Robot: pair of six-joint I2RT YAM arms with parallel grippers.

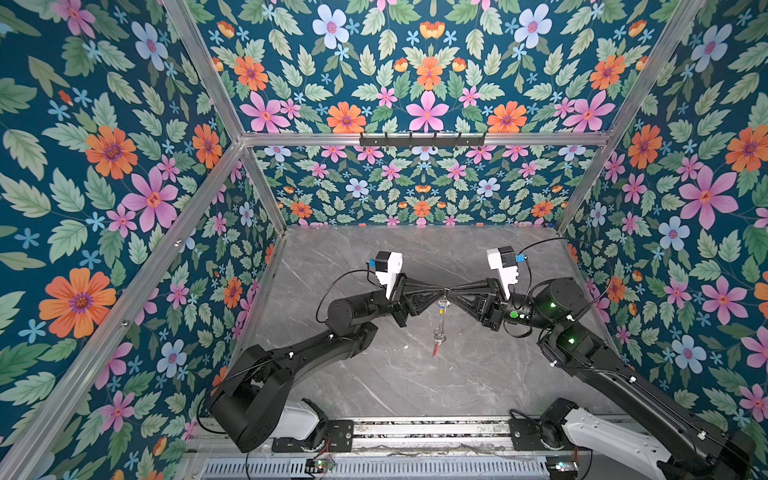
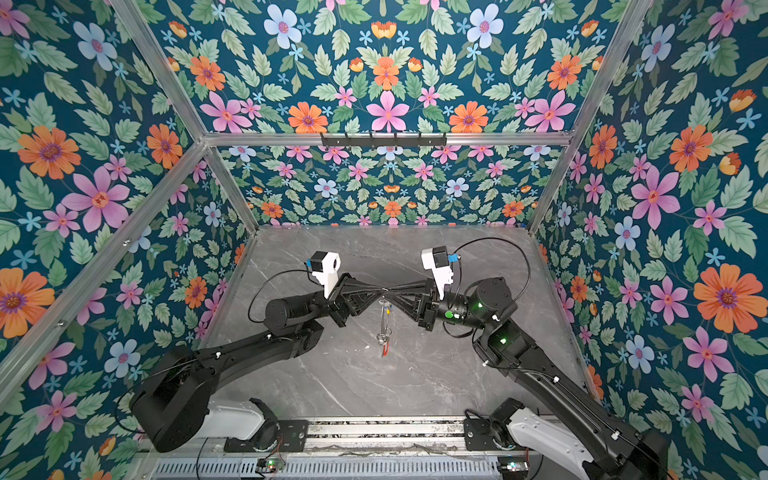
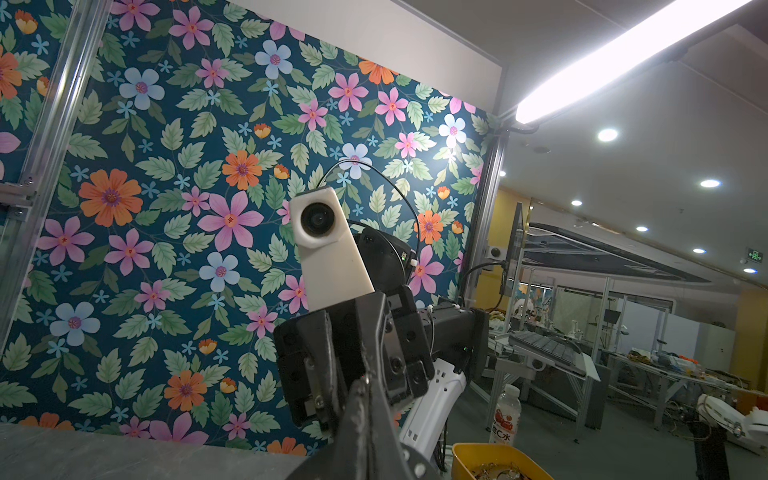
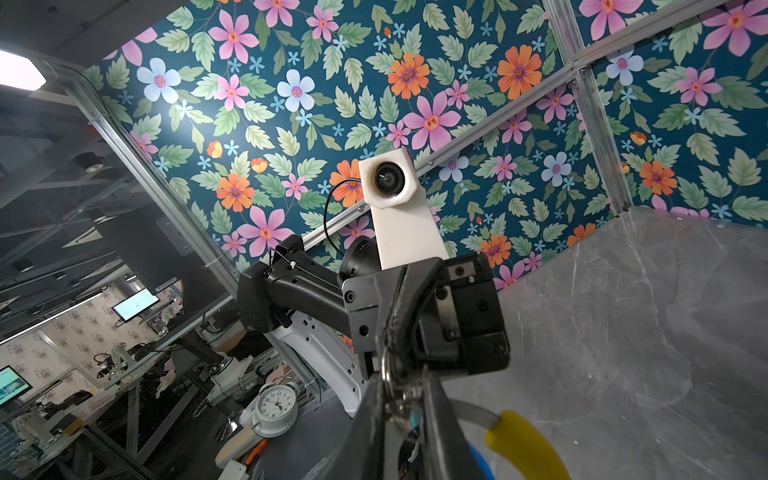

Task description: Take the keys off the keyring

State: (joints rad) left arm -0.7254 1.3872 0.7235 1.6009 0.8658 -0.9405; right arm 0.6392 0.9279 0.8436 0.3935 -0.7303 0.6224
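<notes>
Keyring (image 4: 521, 438) shiny metal; table (image 4: 623, 332) smooth marbled stone.

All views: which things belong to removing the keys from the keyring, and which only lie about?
For the job:
keyring
red-tag key
left gripper
right gripper

Lying about:
hook rail
bottle
yellow bin
clock

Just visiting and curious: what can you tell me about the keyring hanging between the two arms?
The keyring is a flat grey hoop with one yellow arc. In both top views it shows edge-on, hanging from where the left gripper and right gripper meet tip to tip. Small silver rings and a red tag dangle near its lower end.
</notes>
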